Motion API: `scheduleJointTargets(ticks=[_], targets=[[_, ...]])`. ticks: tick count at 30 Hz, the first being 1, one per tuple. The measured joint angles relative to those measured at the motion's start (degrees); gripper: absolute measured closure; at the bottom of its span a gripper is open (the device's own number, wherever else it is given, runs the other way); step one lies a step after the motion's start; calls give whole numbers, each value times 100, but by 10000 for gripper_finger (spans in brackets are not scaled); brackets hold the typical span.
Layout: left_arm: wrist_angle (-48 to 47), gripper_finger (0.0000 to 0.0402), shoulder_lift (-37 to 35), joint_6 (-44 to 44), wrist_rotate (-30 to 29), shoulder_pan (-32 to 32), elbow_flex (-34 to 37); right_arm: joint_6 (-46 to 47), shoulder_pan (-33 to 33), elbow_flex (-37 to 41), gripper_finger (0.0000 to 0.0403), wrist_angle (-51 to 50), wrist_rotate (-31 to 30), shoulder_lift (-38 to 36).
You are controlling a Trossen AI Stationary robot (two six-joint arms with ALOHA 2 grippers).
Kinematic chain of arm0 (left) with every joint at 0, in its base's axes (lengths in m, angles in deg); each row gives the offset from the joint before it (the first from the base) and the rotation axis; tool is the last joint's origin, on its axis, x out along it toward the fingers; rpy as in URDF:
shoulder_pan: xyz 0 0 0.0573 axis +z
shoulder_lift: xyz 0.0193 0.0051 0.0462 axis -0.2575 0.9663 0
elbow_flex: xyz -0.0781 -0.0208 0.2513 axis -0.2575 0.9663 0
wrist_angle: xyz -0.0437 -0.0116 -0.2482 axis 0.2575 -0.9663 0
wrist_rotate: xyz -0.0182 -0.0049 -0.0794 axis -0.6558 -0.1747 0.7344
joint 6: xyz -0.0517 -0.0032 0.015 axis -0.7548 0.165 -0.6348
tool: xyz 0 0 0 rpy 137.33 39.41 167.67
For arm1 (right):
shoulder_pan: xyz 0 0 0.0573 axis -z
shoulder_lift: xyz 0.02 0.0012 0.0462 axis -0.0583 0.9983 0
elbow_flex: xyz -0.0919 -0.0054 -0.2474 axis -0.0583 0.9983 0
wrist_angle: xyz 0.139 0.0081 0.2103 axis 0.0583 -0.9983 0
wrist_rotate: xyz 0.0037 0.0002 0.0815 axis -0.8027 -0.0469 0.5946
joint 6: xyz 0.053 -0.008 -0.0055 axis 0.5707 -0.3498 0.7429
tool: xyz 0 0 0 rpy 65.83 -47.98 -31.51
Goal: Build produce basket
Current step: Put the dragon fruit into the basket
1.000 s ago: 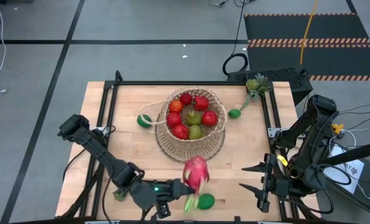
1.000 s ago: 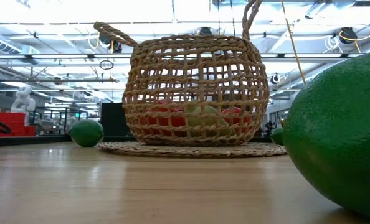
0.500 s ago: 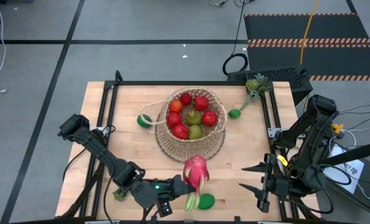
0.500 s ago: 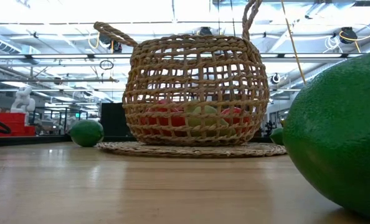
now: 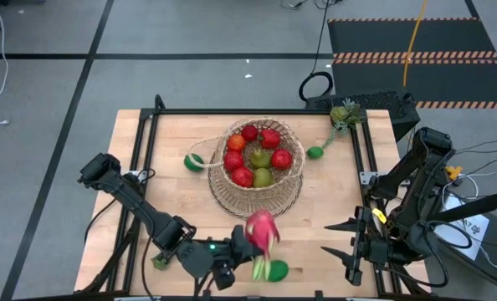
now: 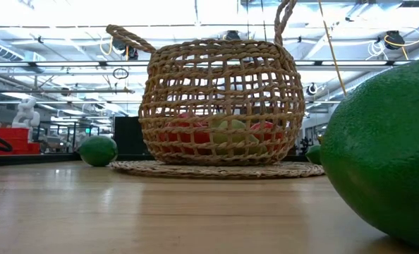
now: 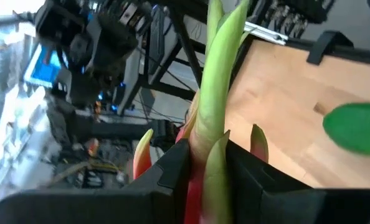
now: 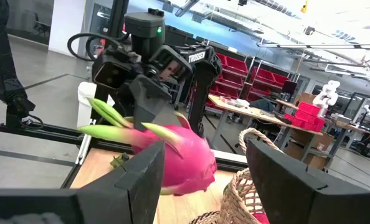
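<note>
Pink dragon fruit (image 5: 263, 231) sits clamped in the left pincer (image 5: 247, 247), raised above the near edge of the wooden desk (image 5: 173, 188). In the left wrist view the two dark fingers (image 7: 172, 163) close on the fruit's base, with its green leaf tips (image 7: 217, 93) projecting forward between them. The right wrist view shows the same fruit held off the desk surface, pink body pointing toward the basket (image 5: 258, 164).

Just beyond the left pincer, farther across the desk, stands the woven wicker basket, upright on its flat round base. Inside it lie several red round fruits (image 5: 281, 158) and green pears (image 5: 260, 159); the low view shows them through the open weave (image 6: 220, 106). One lime (image 5: 277, 269) lies on the desk just beside the left pincer, on its right-arm side. A second lime (image 5: 194, 162) rests beside the basket's left wall, and a third (image 5: 315, 152) lies near its right wall. At the far right corner, well apart from both pincers, lies a small green spiky item (image 5: 344, 114); what kind of produce it is cannot be told.

The right pincer (image 5: 339, 240) hangs over the desk's right near area, fingers apart and holding nothing, pointing toward the left pincer. Its two dark fingers (image 8: 141, 180) frame the dragon fruit in the right wrist view.
</note>
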Motion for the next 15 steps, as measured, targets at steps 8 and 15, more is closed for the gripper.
scheduleJointTargets(ticks=[8,15], targets=[[1,316,2,-1811,5,175,0,0,2,0,183,1,0,0],[-1,316,2,-3789,12,319,0,0,2,0,183,1,-1,0]])
